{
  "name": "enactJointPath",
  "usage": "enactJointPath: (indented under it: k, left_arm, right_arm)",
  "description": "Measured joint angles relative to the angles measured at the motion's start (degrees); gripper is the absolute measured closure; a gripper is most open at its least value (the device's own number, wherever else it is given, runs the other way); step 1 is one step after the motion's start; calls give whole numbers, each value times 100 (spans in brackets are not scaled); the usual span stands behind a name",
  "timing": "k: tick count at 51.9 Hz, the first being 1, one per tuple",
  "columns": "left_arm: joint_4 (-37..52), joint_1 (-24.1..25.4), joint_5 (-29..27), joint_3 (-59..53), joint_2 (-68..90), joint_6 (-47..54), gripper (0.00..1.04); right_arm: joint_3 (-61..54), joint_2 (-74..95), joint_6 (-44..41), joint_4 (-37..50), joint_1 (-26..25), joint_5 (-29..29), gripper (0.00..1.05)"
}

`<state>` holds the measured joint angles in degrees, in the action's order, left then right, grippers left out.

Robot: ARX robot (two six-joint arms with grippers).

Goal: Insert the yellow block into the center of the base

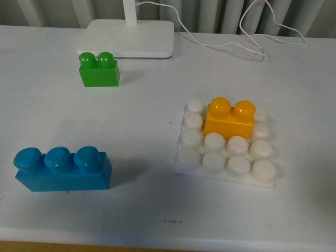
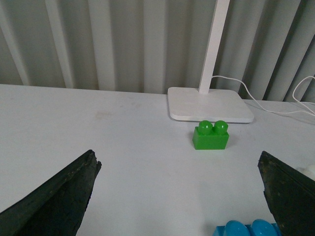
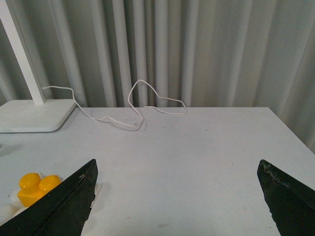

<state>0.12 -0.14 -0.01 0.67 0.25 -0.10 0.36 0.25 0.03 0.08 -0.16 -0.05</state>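
The yellow block sits on the white studded base, on its far middle studs, upright with two studs up. In the right wrist view the yellow block shows beside one dark finger, on the base. My left gripper is open, nothing between its dark fingers. My right gripper is open too, over bare table. Neither arm shows in the front view.
A green two-stud brick stands at the back left, in front of a white lamp stand. A blue three-stud brick lies near the front left. A white cable runs along the back. The table's front edge is close.
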Motion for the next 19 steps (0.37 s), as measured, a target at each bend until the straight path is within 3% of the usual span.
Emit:
enactJointPath:
  k: [19]
  left_arm:
    - [0, 0, 0, 0, 0, 0, 6]
  right_arm:
    - [0, 0, 0, 0, 0, 0, 9]
